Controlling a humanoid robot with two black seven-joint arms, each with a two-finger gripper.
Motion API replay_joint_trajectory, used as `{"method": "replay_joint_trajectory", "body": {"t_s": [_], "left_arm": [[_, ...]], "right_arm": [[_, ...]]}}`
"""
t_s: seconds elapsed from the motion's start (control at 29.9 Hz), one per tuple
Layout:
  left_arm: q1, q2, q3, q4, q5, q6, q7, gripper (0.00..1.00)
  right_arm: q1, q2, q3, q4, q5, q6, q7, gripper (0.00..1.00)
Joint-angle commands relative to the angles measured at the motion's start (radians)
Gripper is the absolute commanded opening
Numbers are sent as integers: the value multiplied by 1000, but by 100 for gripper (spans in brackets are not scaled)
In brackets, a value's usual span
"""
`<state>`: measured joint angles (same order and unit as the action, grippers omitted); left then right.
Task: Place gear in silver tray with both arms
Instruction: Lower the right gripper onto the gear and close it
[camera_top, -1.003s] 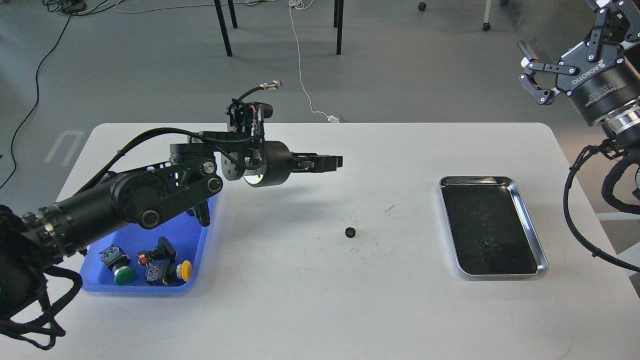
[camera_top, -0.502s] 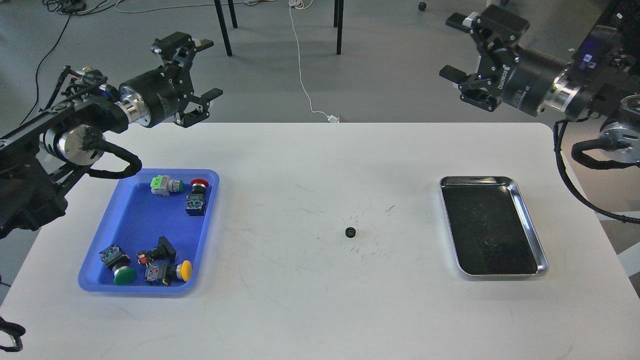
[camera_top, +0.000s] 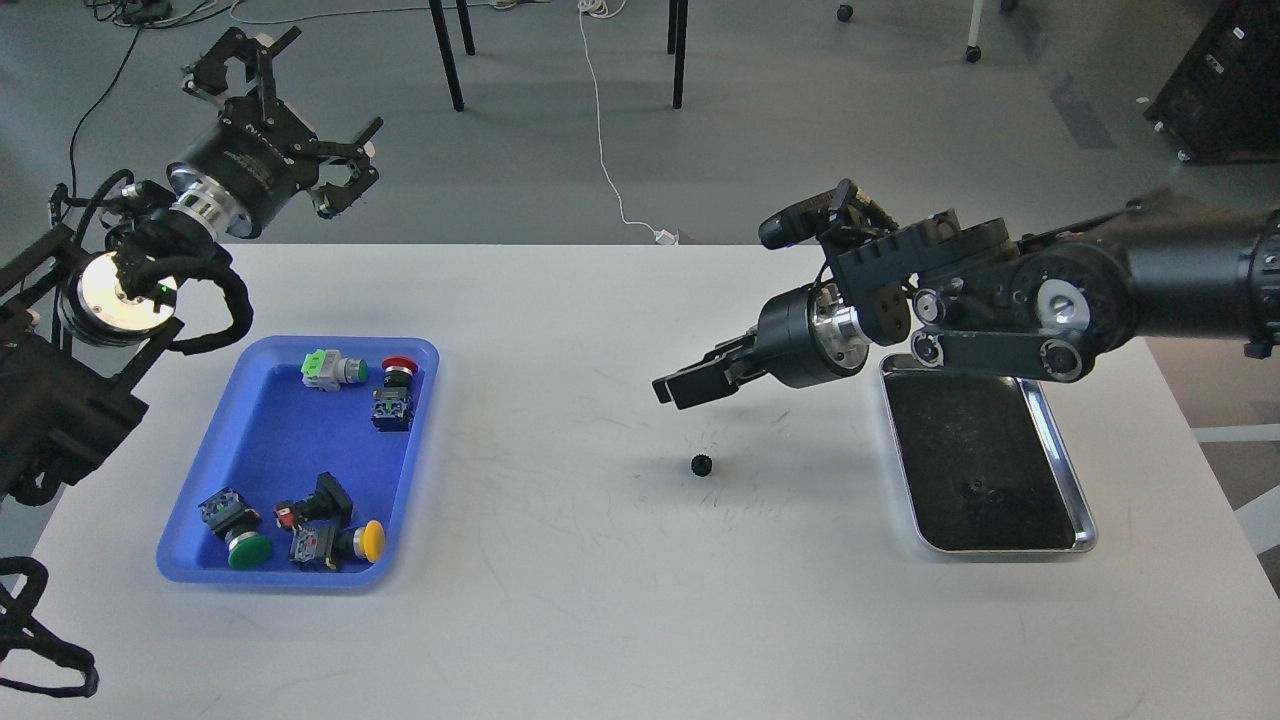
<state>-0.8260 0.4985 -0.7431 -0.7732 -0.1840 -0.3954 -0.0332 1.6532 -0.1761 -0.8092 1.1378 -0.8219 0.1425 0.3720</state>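
Note:
A small black gear (camera_top: 702, 464) lies on the white table (camera_top: 560, 620), near the middle. The silver tray (camera_top: 1062, 443) sits to its right, with a tiny dark speck on its dark bottom. My right gripper (camera_top: 668, 390) reaches in from the right over the tray's far-left corner. It hovers just above and slightly left of the gear, with its fingers open and nothing in them. My left gripper (camera_top: 315, 95) is raised beyond the table's far left corner, open and empty.
A blue plastic tray (camera_top: 270, 420) at the left holds several push-button switches with green, red and yellow caps. Chair legs and cables lie on the floor beyond the table. My right forearm (camera_top: 1010, 310) spans the tray's far end.
My right arm has swung down from the upper right to hover over the gear, and its fingers have stayed open. My left gripper has moved up and left, still open.

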Motion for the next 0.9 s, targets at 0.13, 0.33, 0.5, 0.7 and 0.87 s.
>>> {"method": "replay_joint_trajectory", "body": {"t_s": [0.13,0.33,0.5,0.7,0.87], "left_arm": [[1,-12,13,14,9,-5,1,98],[5,-14,13,5,11,-3,-1,98],[11,-18,13,3,11,-6,-2,98],[11,-14,16,2,15,-11,-28,98],[11,-14,18,0,17,-11,-31,98]], "right_arm": [[-21,122,-160,-50,-13,-59,22,93],[-75,171,-218,-90,-10,-81,22,92],[-127,176,-220,-148,-5,-86,22,81],[-147,176,-223,-184,-2,-86,21,65],[-168,176,-219,-187,3,-89,22,59]]}}
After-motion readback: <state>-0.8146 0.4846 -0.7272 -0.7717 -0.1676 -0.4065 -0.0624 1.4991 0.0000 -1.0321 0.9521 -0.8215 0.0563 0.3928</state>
